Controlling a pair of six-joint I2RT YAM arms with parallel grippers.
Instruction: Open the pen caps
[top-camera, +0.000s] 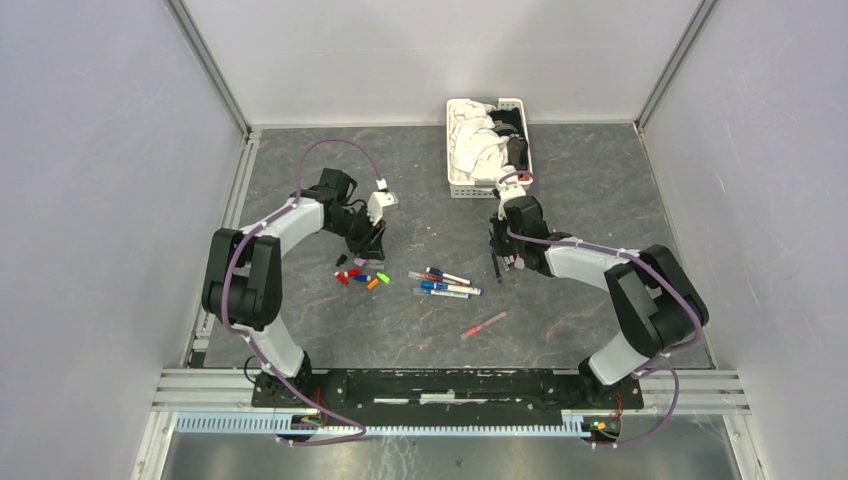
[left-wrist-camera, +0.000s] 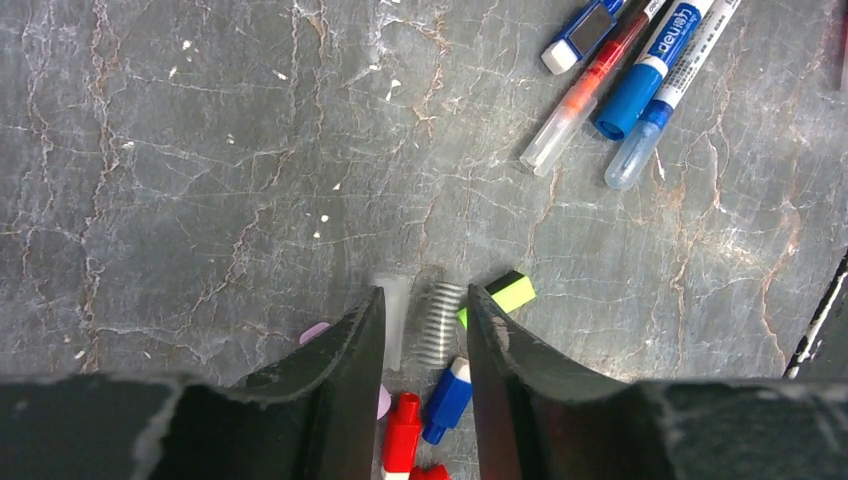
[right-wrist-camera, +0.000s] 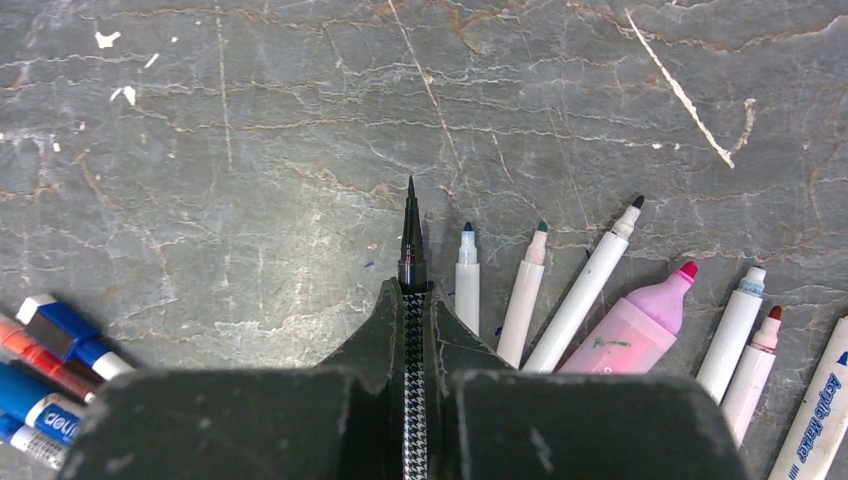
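Note:
My left gripper (top-camera: 365, 250) is open and hangs low over a heap of pen caps (top-camera: 360, 276). In the left wrist view its jaws (left-wrist-camera: 425, 292) straddle a clear ribbed cap (left-wrist-camera: 435, 322), a smooth clear cap (left-wrist-camera: 395, 315), a blue cap (left-wrist-camera: 450, 398) and a red cap (left-wrist-camera: 402, 430). A green cap (left-wrist-camera: 505, 295) and a lilac cap (left-wrist-camera: 314, 331) lie just outside them. My right gripper (top-camera: 503, 255) (right-wrist-camera: 412, 288) is shut on a houndstooth-patterned pen (right-wrist-camera: 411, 240), whose bare black tip points away. Several uncapped pens (right-wrist-camera: 590, 290) and a pink highlighter (right-wrist-camera: 630, 330) lie to its right.
Capped blue and red pens (top-camera: 445, 285) (left-wrist-camera: 630, 80) (right-wrist-camera: 50, 350) lie in the middle of the table. A pink-red pen (top-camera: 485, 324) lies alone nearer the front. A white slatted basket (top-camera: 452, 150) of cloths stands at the back.

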